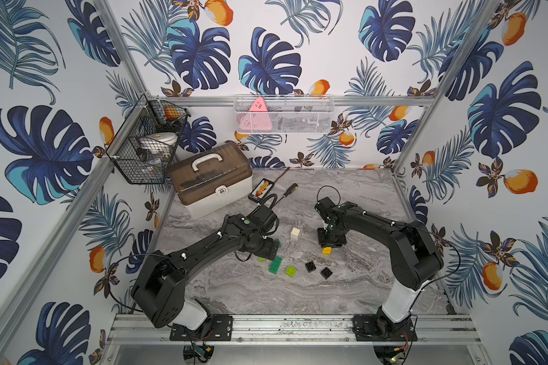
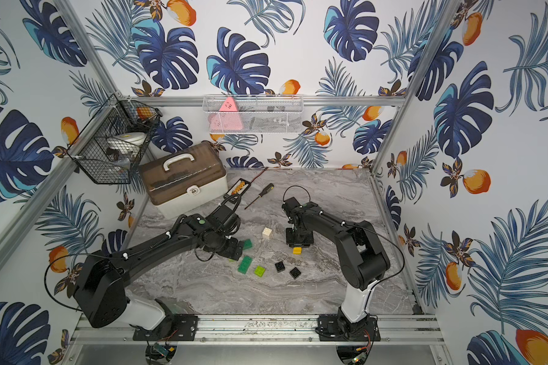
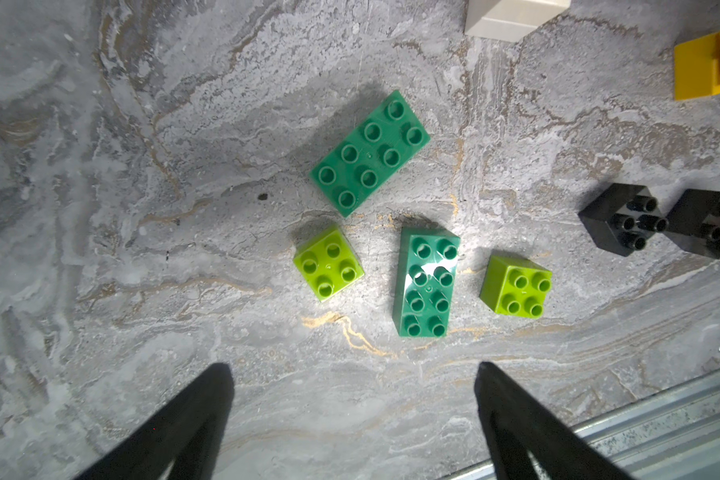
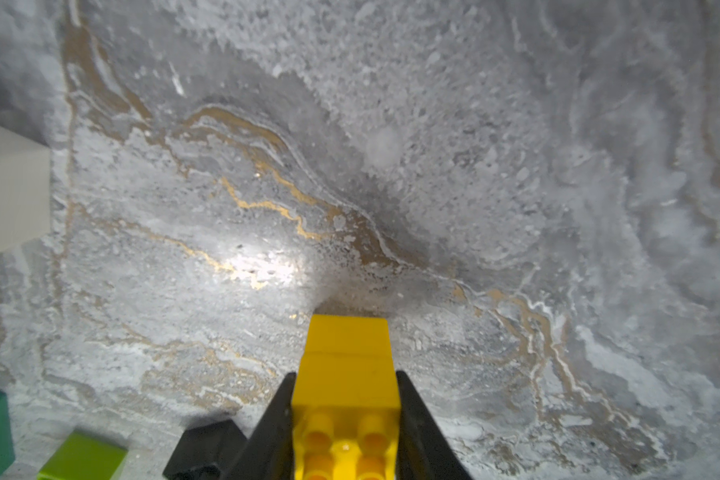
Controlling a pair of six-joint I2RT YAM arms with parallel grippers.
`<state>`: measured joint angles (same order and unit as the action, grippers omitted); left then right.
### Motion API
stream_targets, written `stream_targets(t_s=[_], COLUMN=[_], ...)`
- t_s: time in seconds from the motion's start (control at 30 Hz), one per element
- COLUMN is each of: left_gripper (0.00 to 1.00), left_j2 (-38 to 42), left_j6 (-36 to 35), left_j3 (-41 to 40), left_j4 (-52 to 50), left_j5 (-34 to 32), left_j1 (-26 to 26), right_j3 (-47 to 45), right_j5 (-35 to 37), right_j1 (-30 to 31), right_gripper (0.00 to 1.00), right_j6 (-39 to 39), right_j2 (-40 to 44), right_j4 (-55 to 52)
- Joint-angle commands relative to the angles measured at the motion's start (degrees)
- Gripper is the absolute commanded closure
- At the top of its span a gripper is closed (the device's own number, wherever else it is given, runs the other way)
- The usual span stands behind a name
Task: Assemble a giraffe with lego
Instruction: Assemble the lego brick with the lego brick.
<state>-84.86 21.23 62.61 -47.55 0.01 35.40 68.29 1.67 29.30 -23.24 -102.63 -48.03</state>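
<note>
The lego lies as loose bricks on the marble table; no giraffe is in view. My right gripper [image 4: 346, 376] is shut on a yellow stack [image 4: 346, 353] two bricks tall, low over the table [image 1: 327, 251]. A tall white block [image 1: 295, 234] stands just left of it. My left gripper [image 3: 353, 368] hangs open above the green bricks with nothing between its fingers. Below it lie two dark-green rectangles [image 3: 368, 153] [image 3: 427, 284] and two lime squares [image 3: 328, 264] [image 3: 516, 284]. Two black squares [image 1: 310, 266] [image 1: 326, 272] sit side by side further right.
A brown-lidded toolbox [image 1: 211, 178] stands at the back left, with a small black gadget [image 1: 260, 190] and a screwdriver [image 1: 287, 191] beside it. A metal rail [image 1: 282, 328] runs along the front edge. Wire baskets [image 1: 146, 142] hang on the walls.
</note>
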Motion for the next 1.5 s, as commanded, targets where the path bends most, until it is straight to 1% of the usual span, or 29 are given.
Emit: stream_targets(t_s=[0.0,0.23,0.5,0.73,0.9,1.0,1.23,1.4,1.43,1.47], left_gripper=[0.04,0.04,0.04,0.04,0.04,0.04,0.03,0.02,0.02,0.02], left_j2=[0.22,-0.13,-0.48,-1.05,-1.54,-1.80,-1.37,-1.30,-1.17,-1.10], left_j6=[0.04,0.26,0.04,-0.05,0.23,0.44,2.74,3.11,3.22,3.20], left_j3=[-0.05,0.07,0.67,0.83,0.83,0.86,1.11,0.86,0.77,0.69], left_j4=[0.02,0.01,-0.42,-0.37,-0.07,0.03,0.99,0.30,0.21,0.13], left_j5=[-0.72,-0.96,-1.35,-1.33,-0.81,-0.58,2.71,2.35,2.30,2.19], left_j1=[0.24,0.77,1.04,1.06,1.08,1.11,1.11,1.14,1.11,1.13], right_j3=[-2.09,-5.57,-10.58,-14.66,-15.78,-13.79,-7.38,-4.54,-4.24,-4.07], right_j5=[1.76,2.41,4.82,3.82,2.11,1.56,0.45,-0.54,-0.71,-0.90], right_j1=[0.14,0.30,1.00,1.37,1.46,2.31,3.13,3.31,4.95,5.15], right_gripper=[0.69,0.70,0.70,0.72,0.72,0.72,0.71,0.69,0.68,0.68], right_j6=[-1.73,-3.58,-6.61,-8.29,-7.36,-6.13,-5.41,-5.82,-5.95,-6.15], right_j2=[1.35,3.50,6.14,6.68,5.33,3.43,-1.78,-4.38,-4.70,-4.92], right_j4=[-2.31,-1.39,1.71,4.49,6.26,6.31,6.72,7.17,7.40,7.68])
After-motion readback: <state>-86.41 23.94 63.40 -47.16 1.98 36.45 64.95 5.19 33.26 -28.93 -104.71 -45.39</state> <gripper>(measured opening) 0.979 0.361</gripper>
